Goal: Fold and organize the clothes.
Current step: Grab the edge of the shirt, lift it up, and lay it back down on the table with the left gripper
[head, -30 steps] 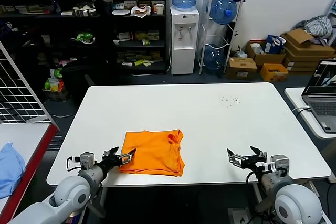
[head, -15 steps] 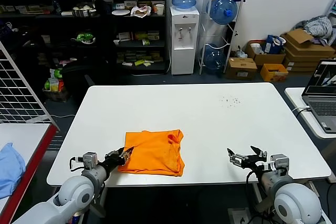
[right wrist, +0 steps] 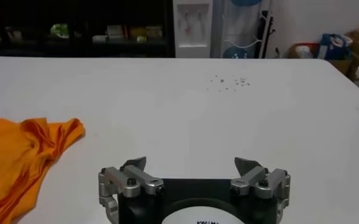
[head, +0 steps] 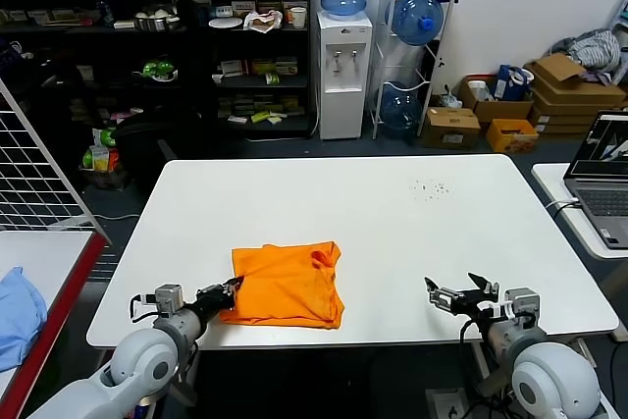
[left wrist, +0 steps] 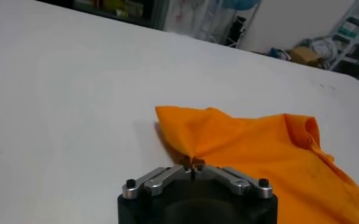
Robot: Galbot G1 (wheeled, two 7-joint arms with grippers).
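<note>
From my head camera, the orange T-shirt (head: 287, 285) lies folded into a rough rectangle on the white tabletop (head: 392, 223), near the front edge and left of centre. My left pincer (head: 229, 293) sits at about the middle of the shirt's left edge, so the cloth stretches away to my right from that grip, its longer side running left to right along the tabletop edge. My right pincer (head: 454, 297) hovers over the front edge, well apart from the shirt, with bare tabletop between them. The left arm is plainly the nearer one.

Through my left wrist camera, my left pincer (left wrist: 193, 164) is closed, pinching a gathered point of the T-shirt (left wrist: 264, 158); the fabric fans out ahead of me from that pinch.

Through my right wrist camera, my right pincer (right wrist: 194, 167) is spread open and holds nothing. The T-shirt (right wrist: 21, 152) shows only at the side, well apart. I judge any next pull or fold belongs to my left arm.
</note>
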